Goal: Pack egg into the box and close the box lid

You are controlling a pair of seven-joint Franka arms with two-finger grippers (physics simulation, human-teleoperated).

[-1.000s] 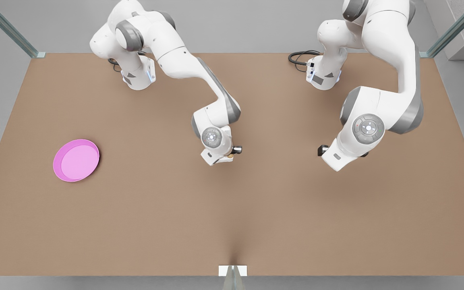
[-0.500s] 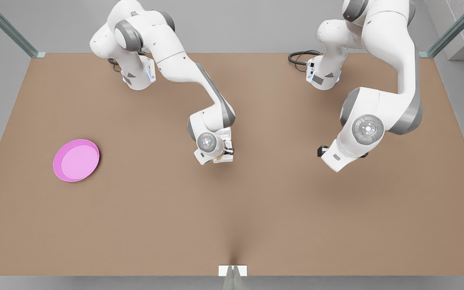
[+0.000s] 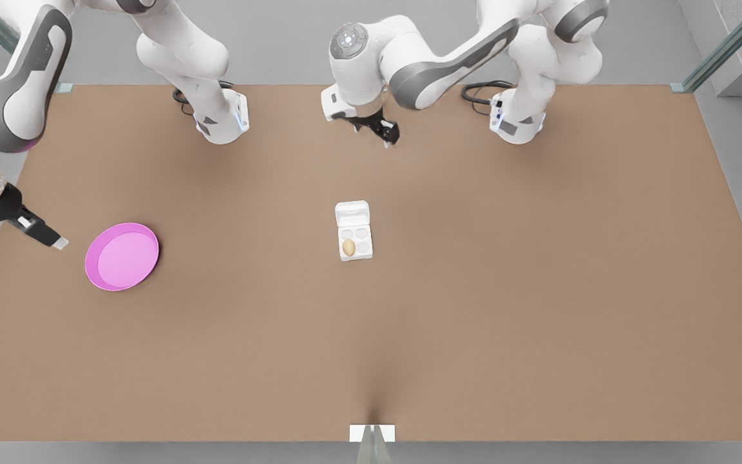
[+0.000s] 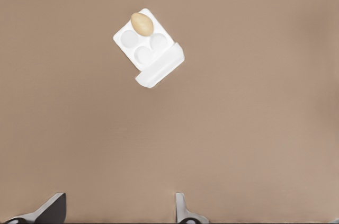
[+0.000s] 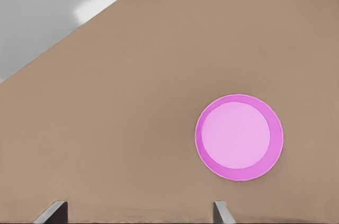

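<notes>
One egg [image 3: 348,247] sits in the lower-left cup of the box [image 3: 355,240] at the front view's centre, box lid [image 3: 352,212] flapped back. Left gripper [image 3: 389,135] hangs upper centre; right gripper [image 3: 52,240] by the pink plate [image 3: 122,256], far left. Both wrist views show fingers parted, empty: left gripper [image 4: 119,211], right gripper [image 5: 139,213].

We see the small white box [image 3: 353,240] mid-table, its lid [image 3: 351,212] flipped open, with the tan egg [image 3: 348,247] sitting in one corner cup farthest from that lid.

Egg [image 3: 348,247] in the box's [image 3: 355,242] near-left cup, box lid [image 3: 351,212] seemingly open on its far side, plate [image 3: 122,256] well left on the table [image 3: 474,290].
</notes>
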